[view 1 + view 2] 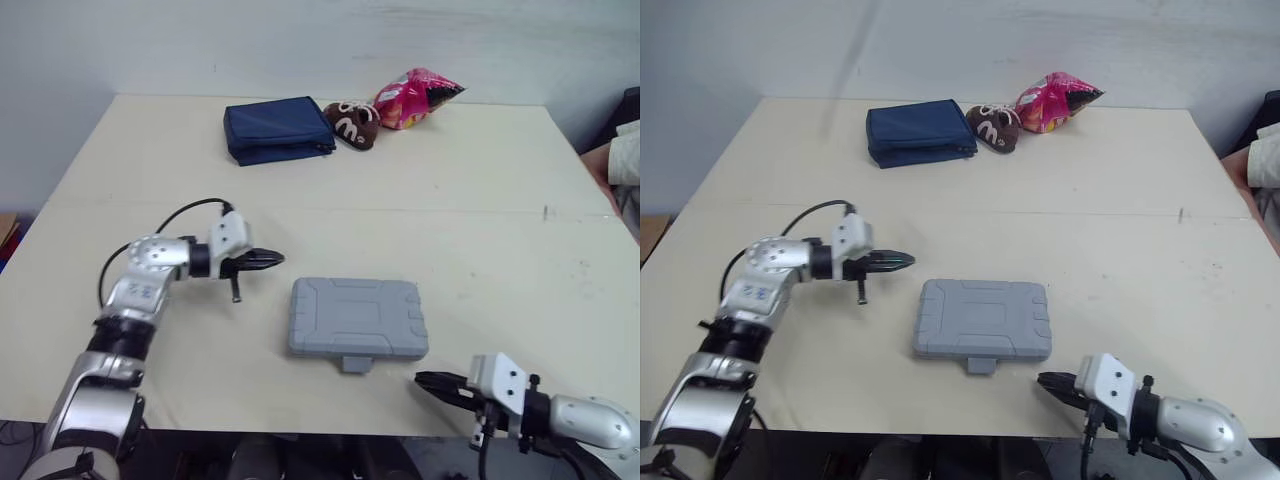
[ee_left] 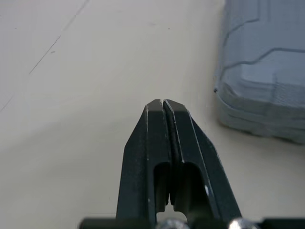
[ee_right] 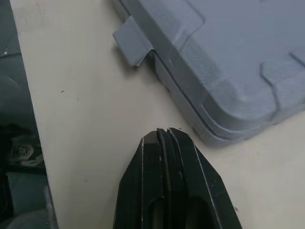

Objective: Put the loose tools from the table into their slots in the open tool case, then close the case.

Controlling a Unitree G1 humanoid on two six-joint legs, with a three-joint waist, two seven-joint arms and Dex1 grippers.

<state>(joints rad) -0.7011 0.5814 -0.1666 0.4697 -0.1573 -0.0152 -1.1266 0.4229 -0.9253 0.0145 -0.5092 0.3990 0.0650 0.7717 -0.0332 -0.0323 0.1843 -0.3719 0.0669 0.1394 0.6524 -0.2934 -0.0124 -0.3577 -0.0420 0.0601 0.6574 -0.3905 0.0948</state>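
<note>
Right hand point(image 1: 421, 379), lower right of frame: fingers pinched together, holding nothing. It points toward frame left. Its tips are near the lower right corner of the tool case point(image 1: 358, 316), not touching.

The case lies flat mid-frame on the surface point(image 1: 480, 210), lid down. A latch tab point(image 1: 355, 364) sticks out from the middle of its lower edge, between the case and the surface's lower edge.

Left hand point(image 1: 276, 260), left of centre: also pinched shut and empty, tips aimed at frame right. It is near the case's upper left corner, with a gap between them.

My read is that the tools are stowed since the lid is down, so the task is almost finished. What is left is seating the latch, and I can't tell whether it has clicked.

To do it well, I'd bring the right hand leftward along the lower edge to the tab and push it with the closed tips. I'd rest the left hand on the lid or against the left edge, because a light plastic case will likely slide on this smooth surface. Push slowly and straight so the tips don't slip off the small tab.

A blue pouch point(image 1: 278, 128), small brown shoe point(image 1: 353, 122) and pink snack bag point(image 1: 415, 98) sit at top centre, well apart from the case. A person's sleeve point(image 1: 625, 155) is at the right edge.
</note>
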